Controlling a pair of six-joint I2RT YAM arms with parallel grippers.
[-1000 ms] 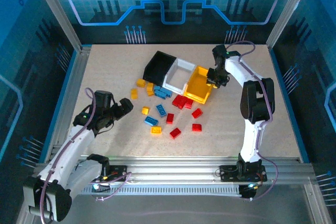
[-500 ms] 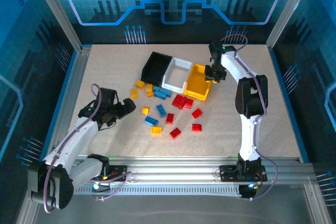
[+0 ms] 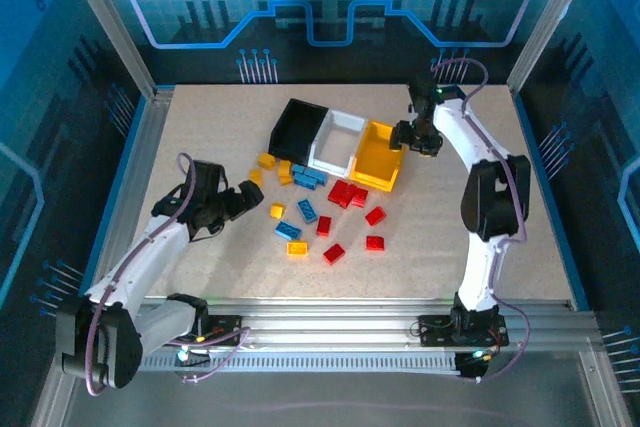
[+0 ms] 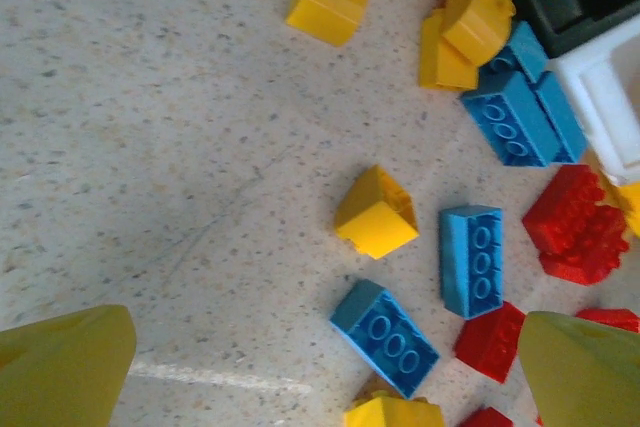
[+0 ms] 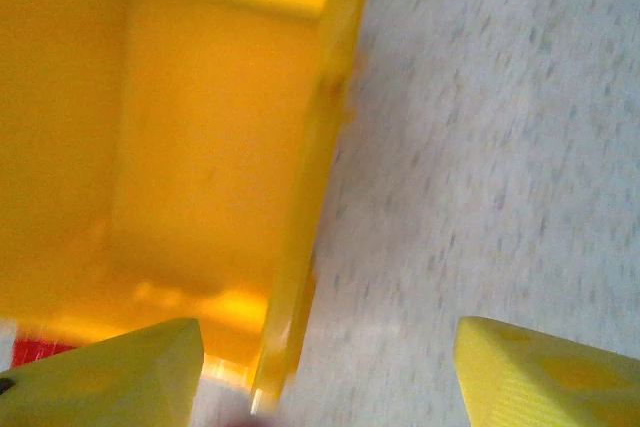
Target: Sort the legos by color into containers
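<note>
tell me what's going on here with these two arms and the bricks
Two robot arms are sorting Lego bricks by color into three bins, and nothing looks sorted yet. The left gripper hovers open beside the loose red bricks, blue bricks and yellow bricks on the table. The right gripper is at the yellow bin, its fingers open either side of the bin's right wall. The black bin and white bin sit alongside.

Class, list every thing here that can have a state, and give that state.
yellow bin, empty.
white bin, looks empty.
black bin, inside too dark to tell.
legos, loose on the table, unsorted.
left gripper, open, empty.
right gripper, open over the yellow bin's wall.
</note>
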